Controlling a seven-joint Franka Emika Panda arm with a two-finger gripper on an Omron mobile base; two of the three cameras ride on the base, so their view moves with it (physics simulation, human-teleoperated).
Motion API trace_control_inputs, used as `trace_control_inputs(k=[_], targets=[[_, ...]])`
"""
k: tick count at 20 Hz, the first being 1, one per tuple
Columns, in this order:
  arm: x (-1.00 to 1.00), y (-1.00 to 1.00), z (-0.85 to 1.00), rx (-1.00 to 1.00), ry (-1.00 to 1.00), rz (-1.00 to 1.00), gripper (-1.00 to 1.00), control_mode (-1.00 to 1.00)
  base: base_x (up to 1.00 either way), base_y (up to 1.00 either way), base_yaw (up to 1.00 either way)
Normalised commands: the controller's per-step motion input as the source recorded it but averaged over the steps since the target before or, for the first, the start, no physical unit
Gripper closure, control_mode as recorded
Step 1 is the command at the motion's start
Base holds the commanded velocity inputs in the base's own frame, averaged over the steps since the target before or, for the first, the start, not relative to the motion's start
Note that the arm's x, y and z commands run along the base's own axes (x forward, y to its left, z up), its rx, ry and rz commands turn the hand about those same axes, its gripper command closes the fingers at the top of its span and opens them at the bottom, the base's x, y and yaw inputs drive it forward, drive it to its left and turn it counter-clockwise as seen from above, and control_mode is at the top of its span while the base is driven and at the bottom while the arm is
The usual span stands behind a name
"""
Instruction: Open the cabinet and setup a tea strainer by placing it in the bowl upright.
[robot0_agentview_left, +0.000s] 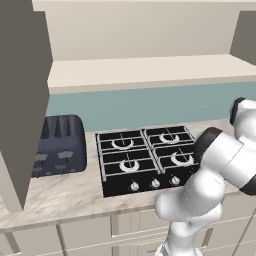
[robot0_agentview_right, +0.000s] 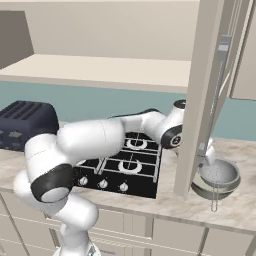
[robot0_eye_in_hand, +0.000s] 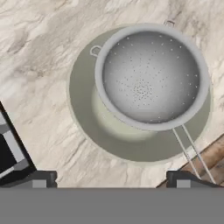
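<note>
Hand view, item 1: tea strainer (robot0_eye_in_hand: 151, 81), silver-grey mesh cup w/ thin twin-wire handle, sat upright in bowl (robot0_eye_in_hand: 87, 118), cup opening facing up. Cup lay off-centre in bowl, toward side away from cooktop corner (robot0_eye_in_hand: 8, 151); wire handle ran out over bowl rim toward wood-toned edge at frame's lower right. Small wire loop on strainer rim rested over bowl's inner wall.

Item 2: bowl, dull grey-olive, pale centre, stood on marbled counter (robot0_eye_in_hand: 39, 65), well apart from cooktop corner.

Item 3: gripper (robot0_eye_in_hand: 113, 179), finger tips (robot0_eye_in_hand: 41, 178) spread wide, both at frame's bottom edge, below bowl, nothing between them; strainer & bowl both clear of tips.

Right base view, same items: strainer (robot0_agentview_right: 218, 173) in bowl (robot0_agentview_right: 212, 191), just right of open cabinet door (robot0_agentview_right: 202, 95); handle hung over bowl's near rim. Door had long silver bar handle (robot0_agentview_right: 220, 87). Arm reached behind door toward bowl; hand hidden by door there.

Other stock rel. to bowl: black 4-burner cooktop (robot0_agentview_right: 122, 167) left of it; dark blue toaster (robot0_agentview_right: 22, 125) further left, past cooktop.

Left base view: cooktop (robot0_agentview_left: 147, 157), toaster (robot0_agentview_left: 60, 145), counter (robot0_agentview_left: 55, 197).
</note>
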Motion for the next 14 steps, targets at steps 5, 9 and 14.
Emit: trace_control_inputs(k=[5, 9, 14], targets=[[-0.59, 1.0, 0.3, -0.01, -0.16, 0.1, -1.0, -1.0, 0.0, 0.0, 0.0], [-0.71, 1.0, 0.31, 0.0, -0.1, 0.13, -1.0, -1.0, 0.0, 0.0, 0.0], [-0.54, 1.0, 0.57, 0.0, -0.02, 0.15, -1.0, -1.0, 0.0, 0.0, 0.0]])
